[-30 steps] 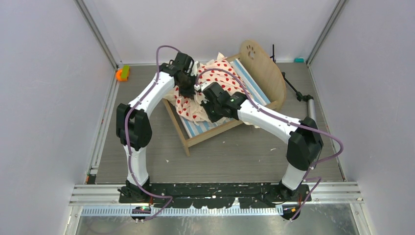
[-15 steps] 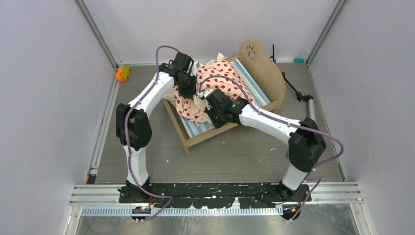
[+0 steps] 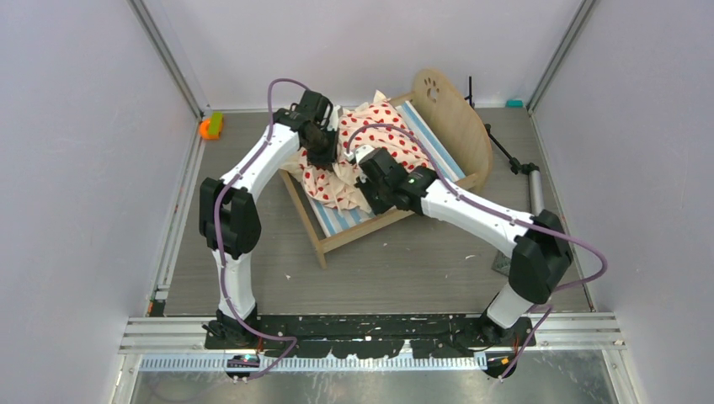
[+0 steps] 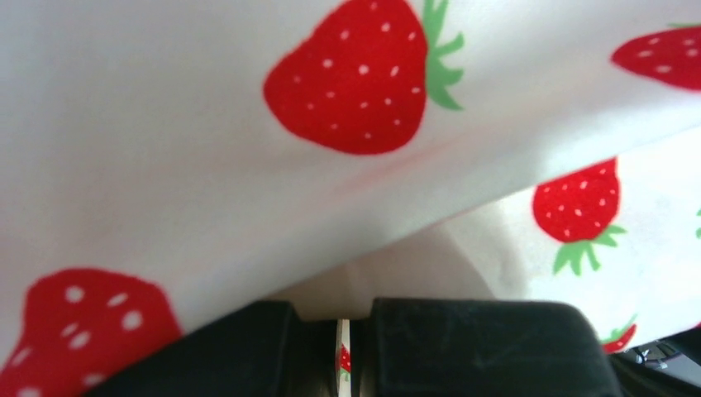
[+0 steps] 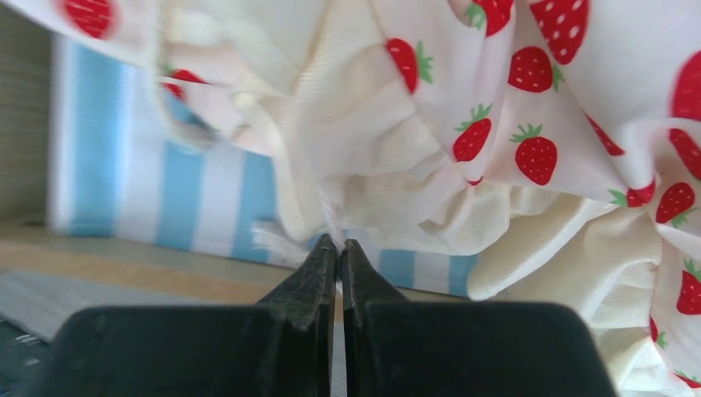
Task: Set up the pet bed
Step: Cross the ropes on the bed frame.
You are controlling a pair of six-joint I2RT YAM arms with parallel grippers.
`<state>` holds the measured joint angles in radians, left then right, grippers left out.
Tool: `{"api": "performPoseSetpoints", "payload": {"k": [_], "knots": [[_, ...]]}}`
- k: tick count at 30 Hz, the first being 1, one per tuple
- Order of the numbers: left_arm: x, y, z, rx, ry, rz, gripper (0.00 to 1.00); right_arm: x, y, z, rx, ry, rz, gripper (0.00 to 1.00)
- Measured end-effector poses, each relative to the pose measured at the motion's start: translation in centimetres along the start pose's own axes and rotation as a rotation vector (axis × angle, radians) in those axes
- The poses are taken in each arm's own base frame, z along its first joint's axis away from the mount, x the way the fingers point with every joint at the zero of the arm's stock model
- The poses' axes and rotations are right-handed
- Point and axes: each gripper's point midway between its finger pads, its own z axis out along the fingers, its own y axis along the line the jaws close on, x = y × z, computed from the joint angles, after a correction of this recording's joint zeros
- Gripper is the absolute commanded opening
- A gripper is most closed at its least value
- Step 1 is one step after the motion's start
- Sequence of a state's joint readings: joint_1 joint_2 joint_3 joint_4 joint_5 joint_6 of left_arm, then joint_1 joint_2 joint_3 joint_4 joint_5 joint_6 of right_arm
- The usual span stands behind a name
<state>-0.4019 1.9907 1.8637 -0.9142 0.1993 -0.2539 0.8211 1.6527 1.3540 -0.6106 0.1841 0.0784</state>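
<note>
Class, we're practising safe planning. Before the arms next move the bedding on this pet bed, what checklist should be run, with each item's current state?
1. The left gripper pinches the strawberry-print bedding: ok.
2. The right gripper grips the bedding's thin white string: ok.
3. Bedding spread flat over the striped mattress: not ok, it is bunched.
4. The bed frame stands upright: ok.
5. Bedding free of snags underneath: cannot tell.
</note>
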Motion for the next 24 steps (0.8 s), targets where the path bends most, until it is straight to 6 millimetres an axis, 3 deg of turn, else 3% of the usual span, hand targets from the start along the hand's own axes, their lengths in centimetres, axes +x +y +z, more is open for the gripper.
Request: {"api": "performPoseSetpoints", "payload": {"k": [6,9,18,24], "knots": [[0.0,-0.1,-0.2,0.008,0.000,-0.002,0.00,-4.7,3.0,-4.9,-0.203,-0.163,0.086,0.03],[-0.1,-0.2,-0.5,0.014,-0.006,-0.001,0.00,-6.1,4.2,-6.5,-0.278,-0.208,0.108,0.05],[0.1,-0.4,-0.7,0.021,0.002,-0.003,0.00,-6.8,6.4,-7.3,-0.411,-0.204,0.197,0.05],[0.1,-0.3,-0.7,0.017,0.002,-0.004,0.00,-7.1,7.8,-6.8,-0.477,-0.192,0.237,0.05]]}}
